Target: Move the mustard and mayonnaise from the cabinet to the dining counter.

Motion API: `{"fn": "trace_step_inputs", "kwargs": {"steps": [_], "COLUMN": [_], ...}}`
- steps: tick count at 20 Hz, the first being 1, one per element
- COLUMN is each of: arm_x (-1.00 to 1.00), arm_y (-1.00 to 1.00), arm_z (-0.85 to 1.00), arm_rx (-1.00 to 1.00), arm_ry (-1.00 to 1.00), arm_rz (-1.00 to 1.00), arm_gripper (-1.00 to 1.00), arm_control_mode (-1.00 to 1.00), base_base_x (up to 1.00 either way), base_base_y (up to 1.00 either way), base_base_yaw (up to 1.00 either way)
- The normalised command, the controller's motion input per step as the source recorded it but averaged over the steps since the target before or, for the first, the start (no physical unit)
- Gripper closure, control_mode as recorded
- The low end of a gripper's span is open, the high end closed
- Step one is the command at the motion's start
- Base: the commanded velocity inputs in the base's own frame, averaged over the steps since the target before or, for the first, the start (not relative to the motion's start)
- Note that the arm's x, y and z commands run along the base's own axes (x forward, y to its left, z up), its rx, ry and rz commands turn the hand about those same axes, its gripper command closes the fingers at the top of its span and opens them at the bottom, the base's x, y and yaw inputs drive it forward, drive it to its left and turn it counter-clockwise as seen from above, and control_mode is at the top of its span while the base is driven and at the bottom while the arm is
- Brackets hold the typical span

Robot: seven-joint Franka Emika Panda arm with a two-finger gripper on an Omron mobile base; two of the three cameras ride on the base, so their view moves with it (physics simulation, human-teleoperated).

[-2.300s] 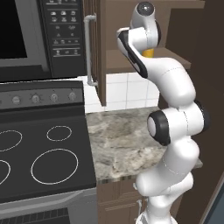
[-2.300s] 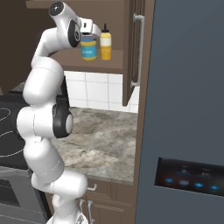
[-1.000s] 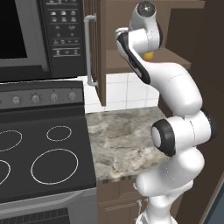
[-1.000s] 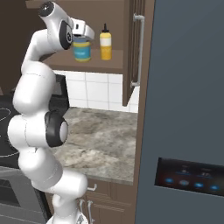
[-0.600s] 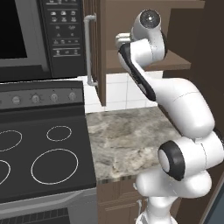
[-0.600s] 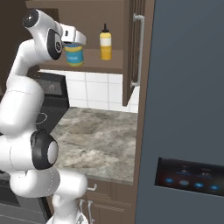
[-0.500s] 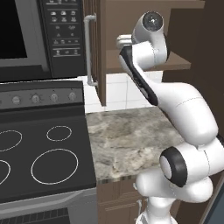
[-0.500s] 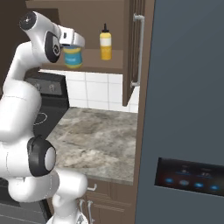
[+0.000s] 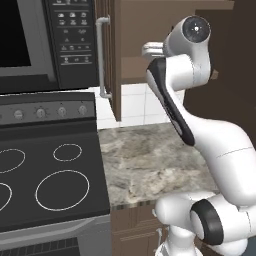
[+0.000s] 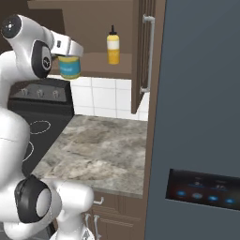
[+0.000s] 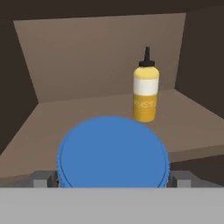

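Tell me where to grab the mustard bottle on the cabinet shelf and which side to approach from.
Grip the mustard bottle around its straight yellow body, below the narrow dark nozzle, coming level from the cabinet's open front. It stands upright with free space on both sides.

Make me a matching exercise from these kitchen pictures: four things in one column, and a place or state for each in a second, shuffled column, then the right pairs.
Things:
1. mustard
2. mayonnaise
3. cabinet door
4. worktop

Places or states:
A. swung open, silver bar handle showing
B. held in the gripper, out past the shelf's front edge
C. bare marble below the shelf, beside the stove
D. standing upright on the shelf

Pairs: 1-D, 2-B, 3-A, 4-C
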Motion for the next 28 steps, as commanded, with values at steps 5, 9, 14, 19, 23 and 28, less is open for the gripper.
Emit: {"fn": "trace_step_inputs", "kwargs": {"steps": [5,9,14,19,23,28], "arm_x": [-0.85,-0.72,-0.75,-0.82,-0.71,-0.66], "arm_y": [0.04,0.02,0.0,0.0,0.0,-0.01], "arm_z": [0.06,0.0,0.0,-0.08,-0.27,-0.36], "arm_rx": [0.0,0.01,0.01,0.0,0.0,0.0], "arm_ry": [0.0,0.07,0.11,0.04,0.0,0.0], "arm_rz": [-0.1,-0.17,-0.17,-0.11,-0.13,-0.15], "arm_gripper": [1.0,1.0,1.0,1.0,1.0,1.0], "arm_control_mode": [-1.0,-1.0,-1.0,-1.0,-1.0,-1.0], "base_base_x": [0.0,0.0,0.0,0.0,0.0,0.0], "base_base_y": [0.0,0.0,0.0,0.0,0.0,0.0], "base_base_yaw": [0.0,0.0,0.0,0.0,0.0,0.0]}}
